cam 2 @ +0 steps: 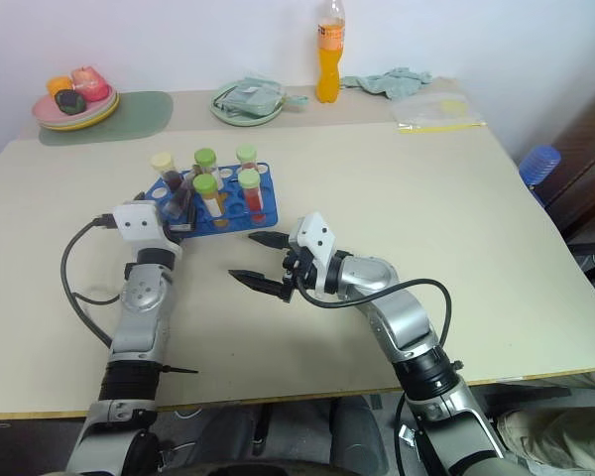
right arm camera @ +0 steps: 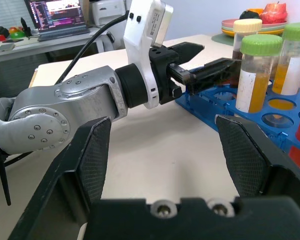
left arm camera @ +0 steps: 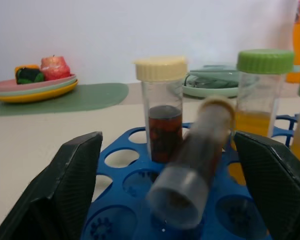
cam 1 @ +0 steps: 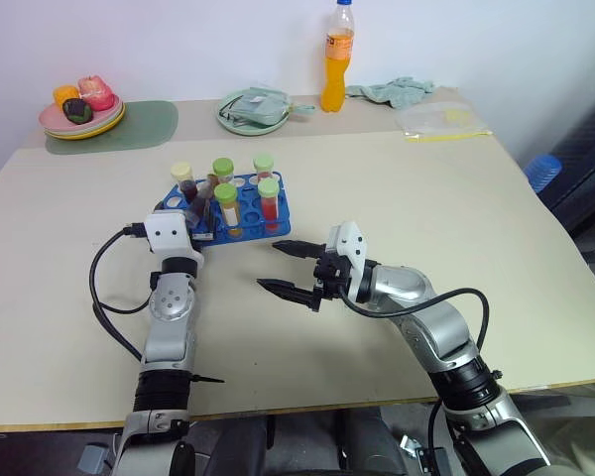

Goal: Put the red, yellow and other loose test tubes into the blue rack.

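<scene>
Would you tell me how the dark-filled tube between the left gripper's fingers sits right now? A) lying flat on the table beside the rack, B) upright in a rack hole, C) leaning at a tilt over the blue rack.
C: the dark tube slants across the blue rack, between the spread fingers of the left gripper, while the cream-capped tube behind it stands upright.

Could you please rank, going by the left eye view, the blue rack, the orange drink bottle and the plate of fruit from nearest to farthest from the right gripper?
From the right gripper:
1. Blue rack, just beyond it, toward the left.
2. Orange drink bottle, at the table's far edge.
3. Plate of fruit, in the far left corner.
</scene>
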Controlling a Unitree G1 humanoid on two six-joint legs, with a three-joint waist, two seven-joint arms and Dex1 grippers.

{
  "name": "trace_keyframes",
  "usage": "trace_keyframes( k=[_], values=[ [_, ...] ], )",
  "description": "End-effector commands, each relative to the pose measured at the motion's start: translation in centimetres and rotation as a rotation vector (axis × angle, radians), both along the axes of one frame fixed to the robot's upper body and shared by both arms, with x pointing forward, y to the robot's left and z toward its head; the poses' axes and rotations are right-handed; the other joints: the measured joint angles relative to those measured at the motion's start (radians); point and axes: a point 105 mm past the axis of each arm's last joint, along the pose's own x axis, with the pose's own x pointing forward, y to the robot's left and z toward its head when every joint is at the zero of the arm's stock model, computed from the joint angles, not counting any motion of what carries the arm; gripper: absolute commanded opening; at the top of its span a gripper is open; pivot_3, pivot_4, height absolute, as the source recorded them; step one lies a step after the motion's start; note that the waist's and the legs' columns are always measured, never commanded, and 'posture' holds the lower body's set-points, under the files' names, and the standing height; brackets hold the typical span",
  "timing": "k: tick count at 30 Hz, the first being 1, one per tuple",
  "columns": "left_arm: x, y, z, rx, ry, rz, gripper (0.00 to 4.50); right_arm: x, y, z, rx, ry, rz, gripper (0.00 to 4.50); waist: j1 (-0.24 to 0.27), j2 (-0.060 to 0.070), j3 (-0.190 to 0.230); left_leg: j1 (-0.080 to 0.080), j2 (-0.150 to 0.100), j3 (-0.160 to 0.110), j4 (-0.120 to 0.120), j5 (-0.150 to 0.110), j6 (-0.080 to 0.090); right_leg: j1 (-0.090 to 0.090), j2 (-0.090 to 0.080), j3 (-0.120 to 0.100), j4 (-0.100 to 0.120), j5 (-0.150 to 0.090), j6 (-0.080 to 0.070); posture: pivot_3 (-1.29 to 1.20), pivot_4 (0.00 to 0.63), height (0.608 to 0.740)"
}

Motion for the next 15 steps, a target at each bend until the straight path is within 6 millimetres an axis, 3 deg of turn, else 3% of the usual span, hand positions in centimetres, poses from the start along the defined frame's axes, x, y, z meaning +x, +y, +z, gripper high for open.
trace_keyframes(
  k=[1,7,15],
  values=[
    [-0.2,0.1,1.2,0.005,-0.034,-0.010,4.43,-0.4,0.1,1.3,0.042,-0.033,0.017,3.66,0.000,0.000,0.000,0.000,0.000,0.000,0.000,0.000,0.000,0.000,0.000,0.000,0.000,0.000,0.000,0.00,0.150,0.740],
    [-0.1,-0.1,2.5,-0.001,-0.018,-0.058,4.43,-0.3,0.1,1.3,0.043,-0.031,0.016,3.66,0.000,0.000,0.000,0.000,0.000,0.000,0.000,0.000,0.000,0.000,0.000,0.000,0.000,0.000,0.000,0.00,0.150,0.740],
    [1.1,-1.2,3.0,-0.046,0.147,-0.155,4.43,-0.3,0.1,1.3,0.047,-0.025,0.017,3.66,0.000,0.000,0.000,0.000,0.000,0.000,0.000,0.000,0.000,0.000,0.000,0.000,0.000,0.000,0.000,0.00,0.150,0.740]
  ],
)
